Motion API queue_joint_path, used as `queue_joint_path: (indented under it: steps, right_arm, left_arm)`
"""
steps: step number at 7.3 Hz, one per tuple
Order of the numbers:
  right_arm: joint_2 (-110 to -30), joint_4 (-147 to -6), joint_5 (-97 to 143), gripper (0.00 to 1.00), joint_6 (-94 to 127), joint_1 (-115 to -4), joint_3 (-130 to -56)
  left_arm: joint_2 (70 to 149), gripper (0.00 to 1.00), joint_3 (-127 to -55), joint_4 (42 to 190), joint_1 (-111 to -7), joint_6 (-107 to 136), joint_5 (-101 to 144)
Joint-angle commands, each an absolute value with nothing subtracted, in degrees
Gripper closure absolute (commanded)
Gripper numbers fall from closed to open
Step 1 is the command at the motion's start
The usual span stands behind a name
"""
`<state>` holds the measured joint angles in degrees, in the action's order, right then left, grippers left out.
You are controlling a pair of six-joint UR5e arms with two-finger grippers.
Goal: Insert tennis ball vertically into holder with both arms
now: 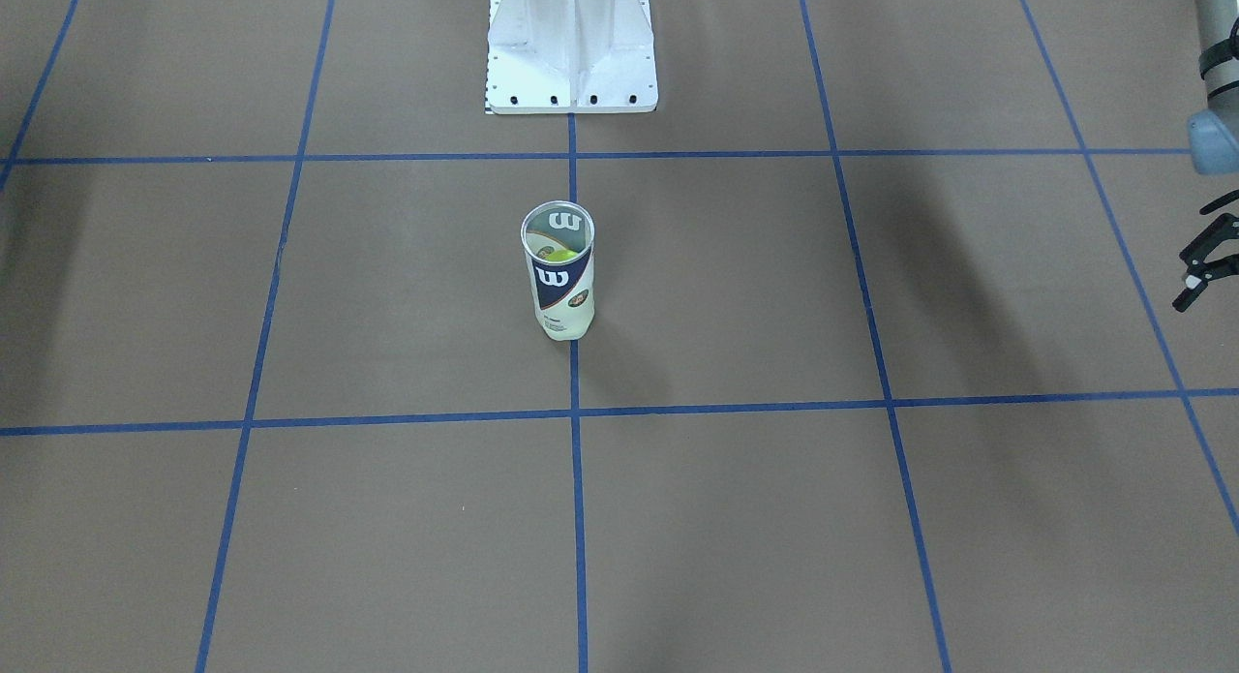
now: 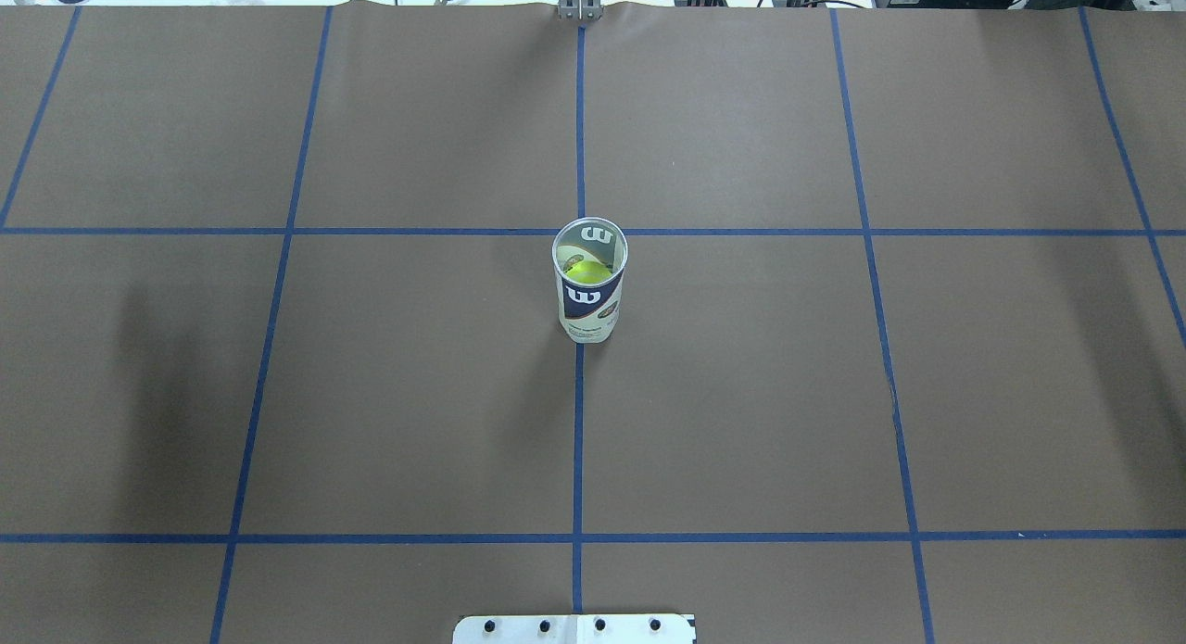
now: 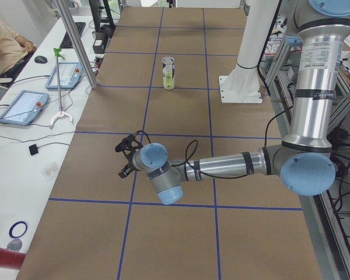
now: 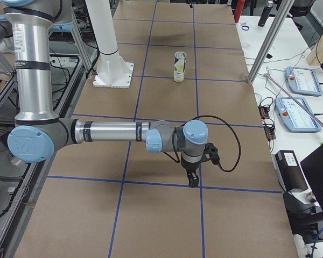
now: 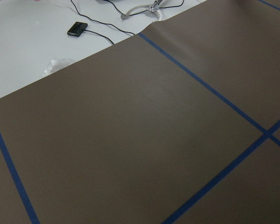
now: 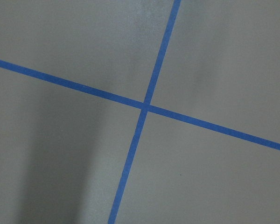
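Note:
The holder [image 1: 559, 290] stands upright with its mouth open at the table's centre, on the middle blue tape line; it also shows in the overhead view as the holder [image 2: 590, 303]. The tennis ball [image 2: 586, 271] sits inside it, below the rim, seen through the mouth as the tennis ball [image 1: 562, 256]. My left gripper [image 1: 1193, 257] hovers far off at the table's left end, open and empty. My right gripper [image 4: 192, 180] points down over the table's right end, far from the holder [image 4: 179, 66]; it is open.
The white pedestal base [image 1: 571, 48] stands behind the holder on the robot's side. Blue tape lines grid the brown table. Side benches carry tablets [image 3: 23, 108] and cables, and a person [image 3: 6, 46] sits at the far left bench.

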<state>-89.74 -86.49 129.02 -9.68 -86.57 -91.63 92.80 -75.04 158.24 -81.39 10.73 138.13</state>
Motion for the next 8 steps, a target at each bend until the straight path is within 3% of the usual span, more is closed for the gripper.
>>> queue_joint_path:
  steps: [1,3,5,8]
  right_arm:
    - [-89.7,-86.5,129.0,0.0,-9.7,-86.6,-91.7]
    - [-89.7,-86.4,129.0,0.0,-9.7,-86.6,-91.6]
    - [-89.7,-86.4,129.0,0.0,-9.7,-86.5,-91.5]
    - [-89.7,-86.4,129.0,0.0,-9.7,-86.5,-91.5]
  left_arm:
    - [92.6,0.0,-75.6,144.6,-83.3,1.0,133.0]
    - [92.8,0.0,-79.1,129.3,-84.7,-14.8,117.6]
    - [93.3,0.0,-90.4,107.4,-86.4,-15.6,118.1]
    - [90.6,0.0,-90.4,105.9,-91.6,-13.9,130.3]
